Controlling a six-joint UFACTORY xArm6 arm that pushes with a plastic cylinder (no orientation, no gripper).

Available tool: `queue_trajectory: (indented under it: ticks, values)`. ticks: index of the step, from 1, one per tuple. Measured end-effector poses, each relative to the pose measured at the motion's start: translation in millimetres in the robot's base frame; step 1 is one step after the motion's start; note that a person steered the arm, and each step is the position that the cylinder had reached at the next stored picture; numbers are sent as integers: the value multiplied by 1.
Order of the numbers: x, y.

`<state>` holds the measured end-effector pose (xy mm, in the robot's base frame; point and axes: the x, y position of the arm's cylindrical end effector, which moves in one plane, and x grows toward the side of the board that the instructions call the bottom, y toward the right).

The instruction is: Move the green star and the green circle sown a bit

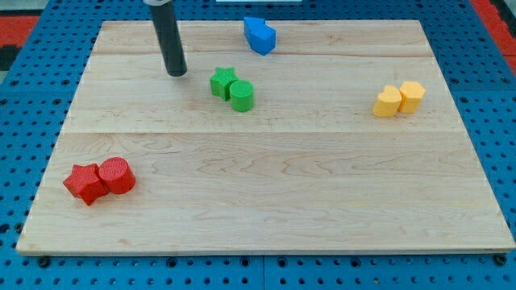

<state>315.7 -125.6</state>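
Observation:
The green star (223, 82) and the green circle (241, 95) sit touching each other on the wooden board (266, 193), left of centre in the view's upper half. The star is up and to the left, the circle down and to the right. My dark rod comes down from the view's top, and my tip (176, 72) rests on the board to the left of the green star, slightly higher in the view. A gap of bare wood lies between the tip and the star.
A pair of blue blocks (260, 35) lies near the top edge, above the green pair. Two yellow blocks (399, 98) sit touching at the right. A red star (85, 183) and a red circle (118, 175) sit touching at the lower left.

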Motion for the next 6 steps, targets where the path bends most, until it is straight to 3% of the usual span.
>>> queue_trajectory:
  ticks: [2, 6]
  values:
    - [1, 81]
    - [43, 72]
